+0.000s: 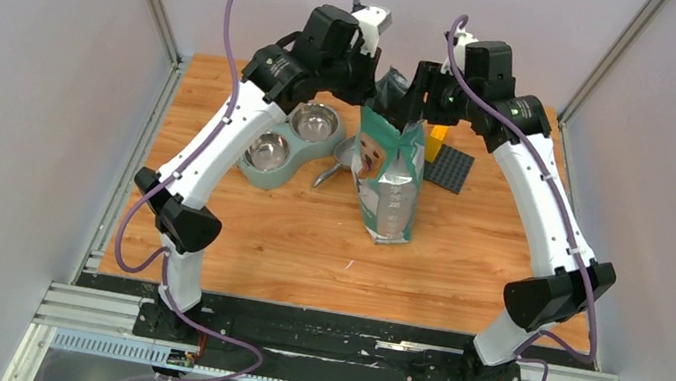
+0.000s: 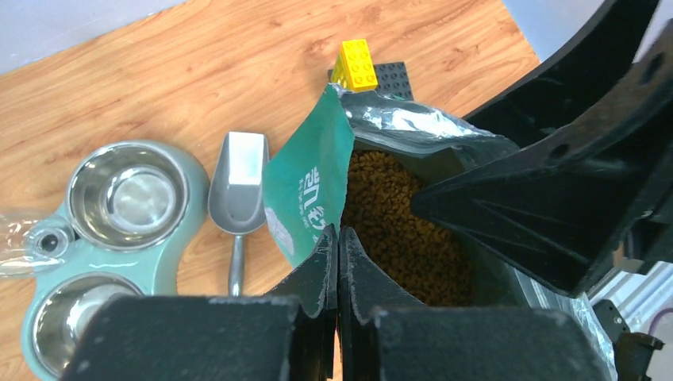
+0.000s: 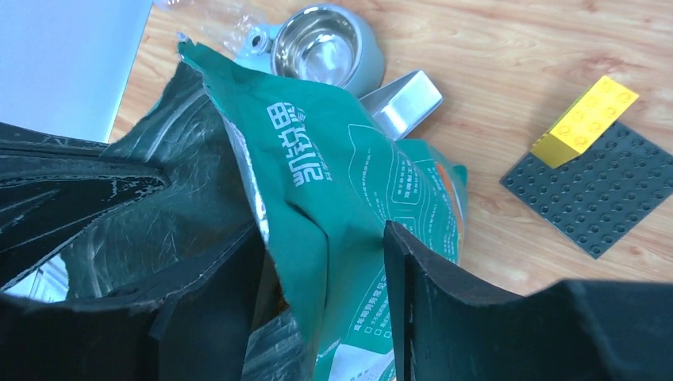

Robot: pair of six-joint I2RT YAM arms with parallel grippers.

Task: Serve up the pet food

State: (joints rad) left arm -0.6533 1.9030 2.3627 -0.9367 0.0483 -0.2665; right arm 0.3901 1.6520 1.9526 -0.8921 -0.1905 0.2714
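The green-and-white bag (image 1: 387, 173) stands upright mid-table with its top open. In the left wrist view the brown kibble pet food (image 2: 397, 226) fills the inside of the bag (image 2: 305, 194). My left gripper (image 2: 338, 242) is shut on the near rim of the bag's mouth; it also shows in the top view (image 1: 373, 83). My right gripper (image 3: 324, 234) is open and straddles the opposite rim of the bag (image 3: 333, 182), one finger inside and one outside; it also shows in the top view (image 1: 421, 97). The kibble is hidden in the top view.
A teal double bowl (image 1: 246, 169) with two empty steel cups sits left of the bag (image 2: 186, 238). A grey metal scoop (image 1: 336, 165) lies between bowl and bag (image 2: 238, 186). A yellow brick (image 1: 435, 142) on a dark baseplate (image 1: 448, 170) lies right of the bag.
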